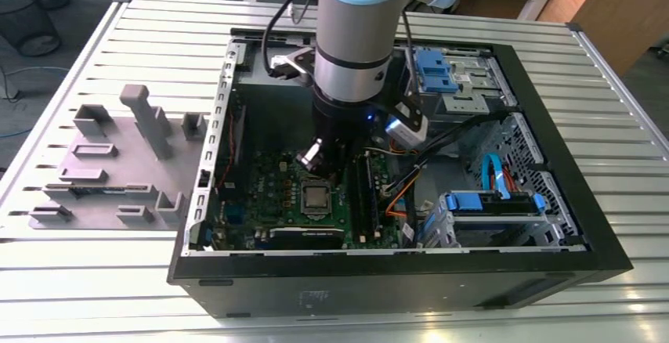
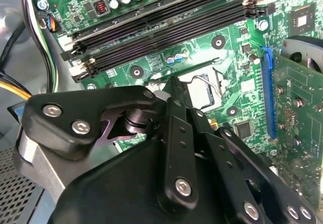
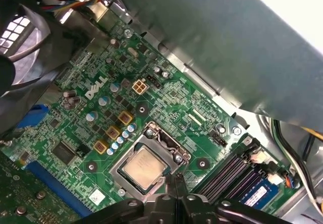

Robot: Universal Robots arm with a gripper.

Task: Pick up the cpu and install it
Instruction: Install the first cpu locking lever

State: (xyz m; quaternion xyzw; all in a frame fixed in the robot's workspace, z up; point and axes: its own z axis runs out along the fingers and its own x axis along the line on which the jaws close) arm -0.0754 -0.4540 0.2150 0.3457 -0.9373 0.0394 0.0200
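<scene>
First wrist view: the cpu (image 3: 144,167) is being seen seated in its socket on the motherboard (image 3: 166,95), while the gripper (image 3: 176,183) is being held just above it, fingers pressed together, pinching nothing.

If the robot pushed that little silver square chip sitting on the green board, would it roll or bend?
The cpu looks flat and square, so it likely wouldn't roll. Its metal top suggests it is stiff, not floppy. It sits inside a metal socket frame on the motherboard, so a sideways push would probably not slide it far; its smooth top might be slippery.
</scene>
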